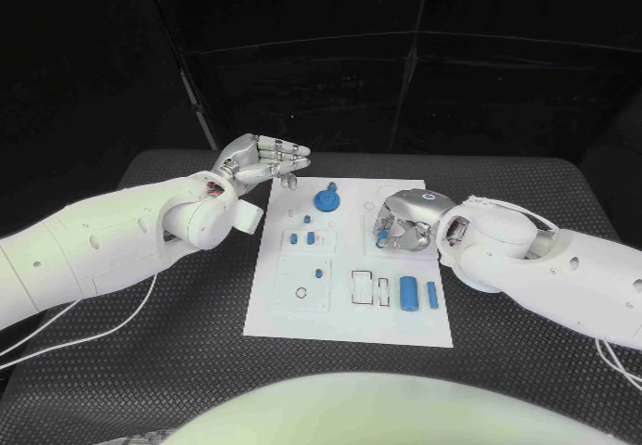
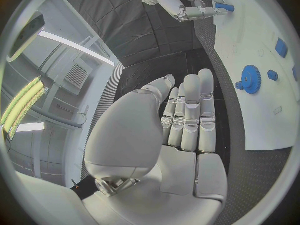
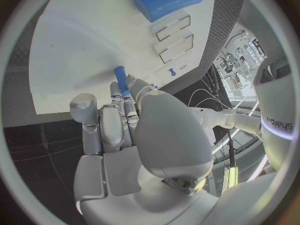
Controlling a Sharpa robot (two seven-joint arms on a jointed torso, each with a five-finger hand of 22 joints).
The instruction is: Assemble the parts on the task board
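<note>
From the head camera, the left hand point(image 1: 258, 158) hovers just off the far left corner of the white board point(image 1: 351, 320), fingers extended, holding nothing; the blue gear point(image 1: 327, 198) lies on the board just beside it. The right hand point(image 1: 405, 222) sits over the board's right side, pinching a small blue peg point(image 1: 384, 238). At the left wrist, the fingers point(image 2: 190, 110) lie straight and pressed together, the gear point(image 2: 250, 79) close beyond them. At the right wrist, the peg point(image 3: 120, 80) is pinched at the fingertips, a blue block point(image 3: 167, 0) well beyond.
</note>
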